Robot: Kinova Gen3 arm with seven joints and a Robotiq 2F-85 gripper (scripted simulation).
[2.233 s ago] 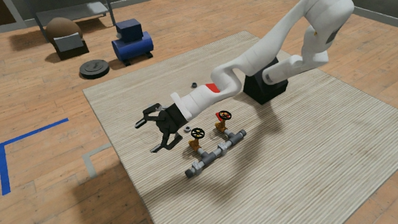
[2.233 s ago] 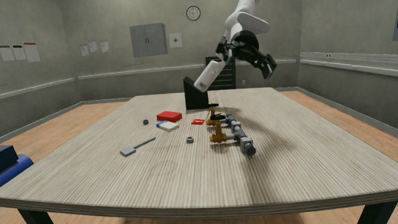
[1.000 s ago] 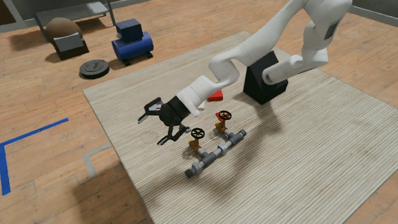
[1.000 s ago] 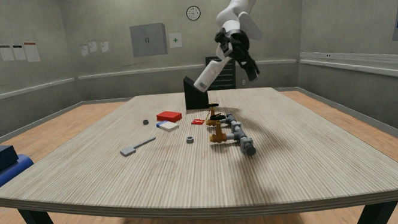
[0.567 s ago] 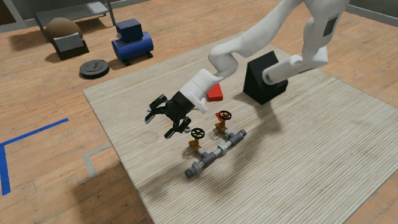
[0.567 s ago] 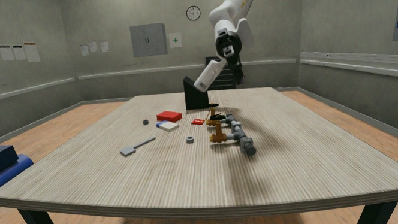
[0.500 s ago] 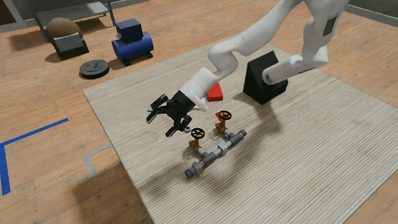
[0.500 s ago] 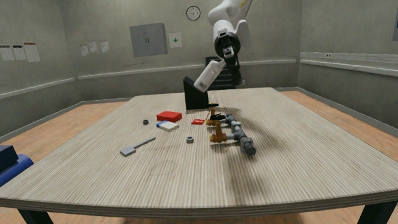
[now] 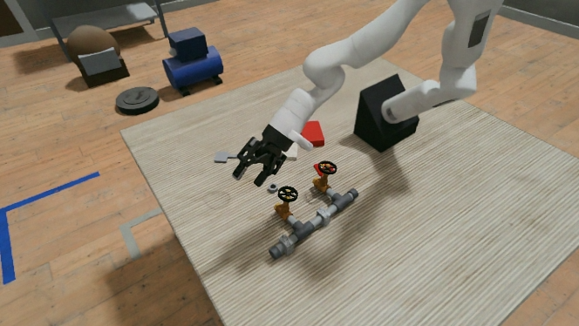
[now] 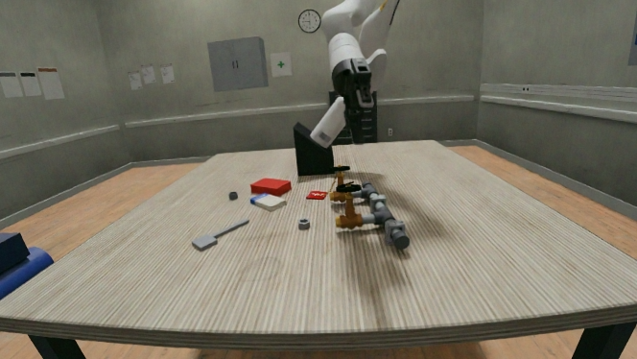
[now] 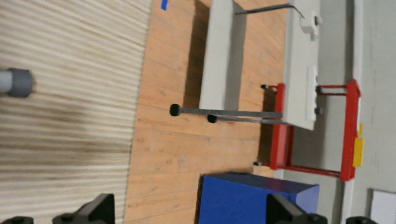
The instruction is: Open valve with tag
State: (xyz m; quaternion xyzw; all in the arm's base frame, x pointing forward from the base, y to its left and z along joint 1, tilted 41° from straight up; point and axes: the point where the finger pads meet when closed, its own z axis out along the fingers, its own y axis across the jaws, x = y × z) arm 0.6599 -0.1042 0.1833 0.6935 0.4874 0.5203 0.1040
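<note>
A grey pipe (image 9: 314, 220) (image 10: 384, 216) lies on the table with two brass valves. The near valve (image 9: 288, 195) (image 10: 348, 218) has a black handwheel. The far valve (image 9: 327, 167) (image 10: 339, 195) has a red tag (image 9: 316, 170) (image 10: 315, 195) lying beside it. My gripper (image 9: 257, 167) (image 10: 358, 97) (image 11: 192, 216) is open and empty. It hangs in the air above the table, left of the near valve, and touches neither valve. In the wrist view only its two fingertips show at the bottom edge, with one pipe end (image 11: 15, 82) at the left.
A red block (image 9: 315, 132) (image 10: 271, 186), a white block (image 10: 269, 202), a nut (image 9: 272, 186) (image 10: 303, 224), a grey flat tool (image 9: 223, 156) (image 10: 218, 235) and a small dark piece (image 10: 233, 195) lie left of the valves. The black arm base (image 9: 379, 118) (image 10: 309, 155) stands behind them.
</note>
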